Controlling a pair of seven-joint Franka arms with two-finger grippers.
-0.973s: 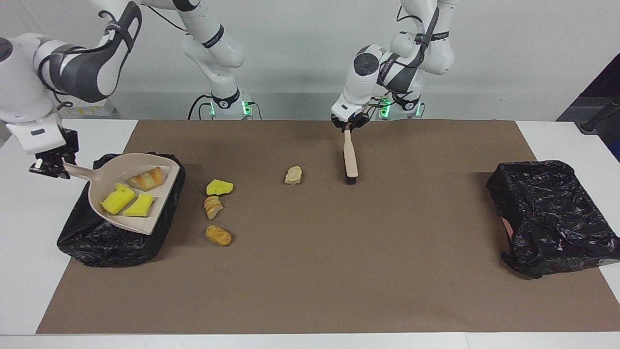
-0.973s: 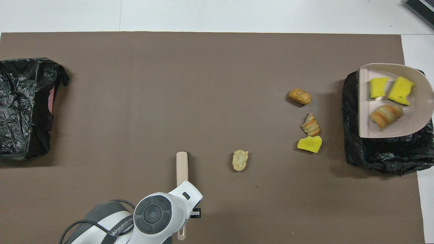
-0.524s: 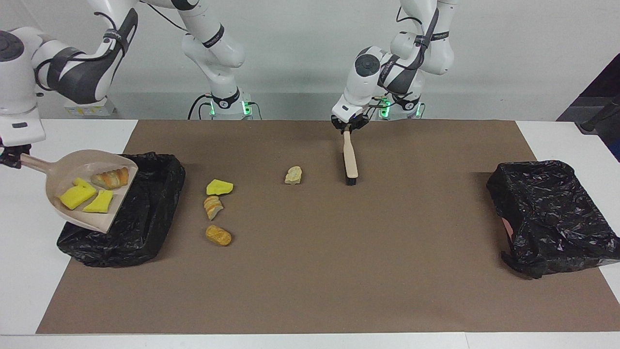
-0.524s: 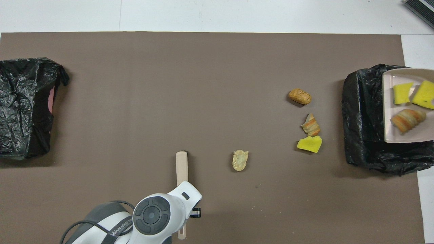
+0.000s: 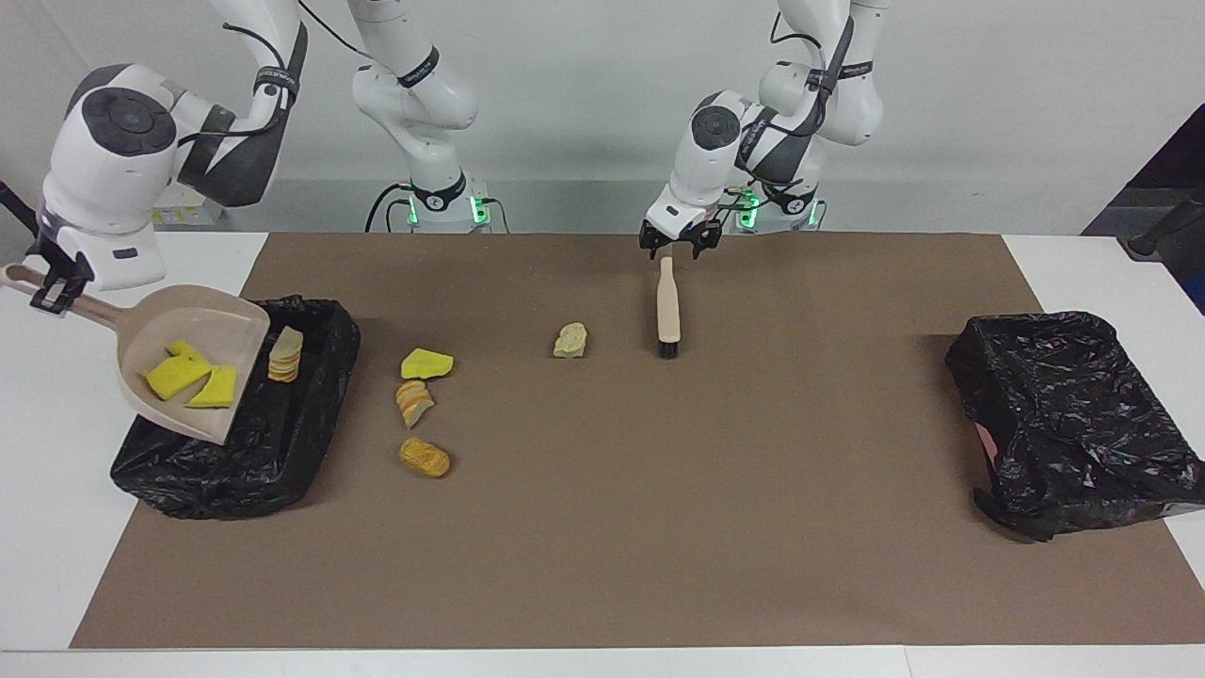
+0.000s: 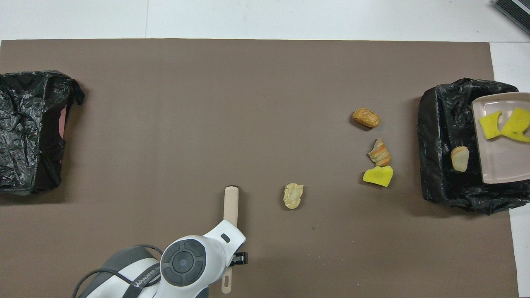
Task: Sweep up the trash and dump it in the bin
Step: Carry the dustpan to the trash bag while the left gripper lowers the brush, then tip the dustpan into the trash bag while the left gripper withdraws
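Trash (image 5: 193, 381) is tipping from the dustpan (image 5: 193, 358) clamped in the right gripper (image 5: 47, 282) over the bin (image 5: 292, 443), one bread piece (image 5: 284, 354) having just slid out, so dumping has begun; the left gripper (image 5: 676, 247), now spread, has released the brush (image 5: 667, 311).
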